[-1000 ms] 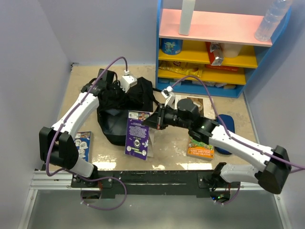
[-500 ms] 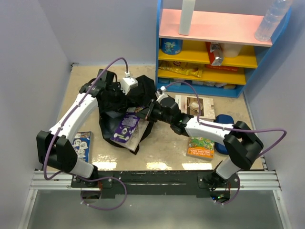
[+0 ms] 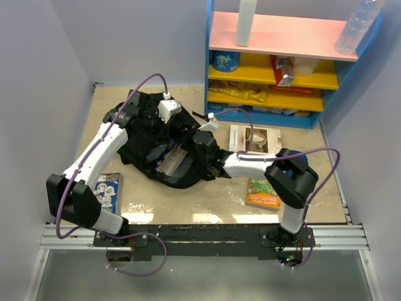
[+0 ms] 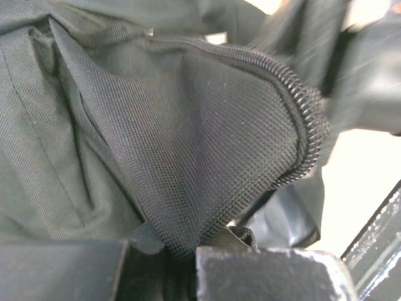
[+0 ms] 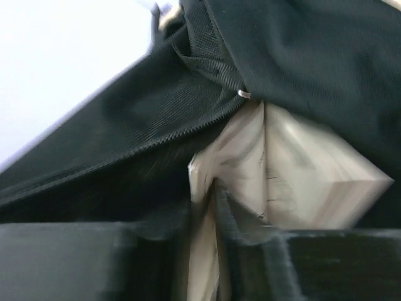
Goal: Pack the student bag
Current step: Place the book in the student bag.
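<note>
Lavender walls hem the beige desk [image 3: 216,204] on its left and far sides, and a blue shelf unit [image 3: 288,34] with pink and yellow boards stands at the far right, its left post just beside the student bag [image 3: 141,147]. This black backpack lies left of centre on the desk with its opening on the side toward the right arm. Bare desk shows as a narrow band between the bag and the left wall and as a wider strip between the bag and the near rail. The left arm arches over the bag's left side, and the left pincer [image 4: 182,248] is closed on a fold of the bag's mesh lining, below the curve of the zipper [image 4: 307,119]. The right arm reaches leftward low over the desk, and the right pincer [image 5: 202,219] is inside the opening, its fingers [image 5: 94,251] on either side of the pale page edge of a book [image 5: 307,175] that sits partly within the bag; whether they press on it or stand just off it I cannot tell. Outside the bag lie a cartoon-covered book [image 3: 108,191] near the left arm's base, a pale-covered book [image 3: 264,139] right of the bag, and a green and orange book [image 3: 262,195] beside the right arm's elbow
</note>
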Controlling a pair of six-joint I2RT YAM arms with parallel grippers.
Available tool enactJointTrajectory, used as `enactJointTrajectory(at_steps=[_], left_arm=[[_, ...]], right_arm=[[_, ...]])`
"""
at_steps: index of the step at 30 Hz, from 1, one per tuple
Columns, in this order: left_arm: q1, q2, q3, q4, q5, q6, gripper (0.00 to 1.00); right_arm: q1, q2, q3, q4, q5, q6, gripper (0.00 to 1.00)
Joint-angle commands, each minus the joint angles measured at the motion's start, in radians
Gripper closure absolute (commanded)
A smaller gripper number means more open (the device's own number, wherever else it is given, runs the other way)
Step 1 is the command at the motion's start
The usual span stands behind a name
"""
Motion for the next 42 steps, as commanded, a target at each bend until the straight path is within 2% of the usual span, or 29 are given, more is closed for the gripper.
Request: enactJointTrajectory(at_steps=[1, 4, 6, 7, 10, 12, 15, 18, 22, 29, 34, 38, 42], left_arm=[[-0.004, -0.036, 0.015, 0.015, 0.045, -0.021, 1.00], [-0.004, -0.035, 0.006, 0.022, 0.034, -0.016, 1.00], [-0.002, -0.035, -0.005, 0.030, 0.022, -0.010, 1.00], [-0.002, -0.035, -0.008, 0.033, 0.022, -0.004, 1.00], [-0.004, -0.029, -0.018, 0.039, 0.013, 0.001, 1.00], [-0.004, -0.024, -0.020, 0.041, 0.009, 0.001, 1.00], [-0.004, -0.021, -0.021, 0.044, 0.009, -0.001, 1.00], [-0.004, -0.019, -0.023, 0.053, 0.009, -0.006, 1.00], [-0.004, -0.016, -0.018, 0.055, 0.013, -0.006, 1.00], [-0.002, -0.013, -0.003, 0.047, 0.022, -0.002, 1.00], [-0.004, -0.010, -0.003, 0.044, 0.039, -0.001, 1.00], [-0.004, -0.001, -0.006, 0.042, 0.051, 0.001, 1.00], [-0.004, 0.014, -0.005, 0.042, 0.063, 0.005, 1.00]], right_arm=[[0.021, 0.072, 0.129, -0.155, -0.007, -0.046, 0.67], [0.026, 0.048, 0.138, -0.335, -0.004, -0.075, 0.41], [0.026, 0.020, 0.128, -0.418, 0.005, -0.098, 0.29], [0.021, 0.003, 0.131, -0.494, -0.002, -0.118, 0.13], [0.021, -0.028, 0.146, -0.652, -0.013, -0.143, 0.09], [0.021, -0.080, 0.116, -0.677, -0.033, -0.135, 0.10], [0.032, -0.147, 0.067, -0.685, -0.070, -0.108, 0.16], [0.052, -0.155, 0.063, -0.716, -0.105, -0.099, 0.30], [0.087, -0.137, 0.051, -0.713, -0.139, -0.091, 0.75], [0.124, -0.019, 0.037, -0.690, -0.127, -0.095, 0.89], [0.122, 0.078, 0.140, -0.691, -0.007, -0.123, 0.94], [0.122, 0.138, 0.198, -0.544, 0.039, -0.152, 0.92], [0.122, 0.193, 0.307, -0.420, -0.001, -0.193, 0.92]])
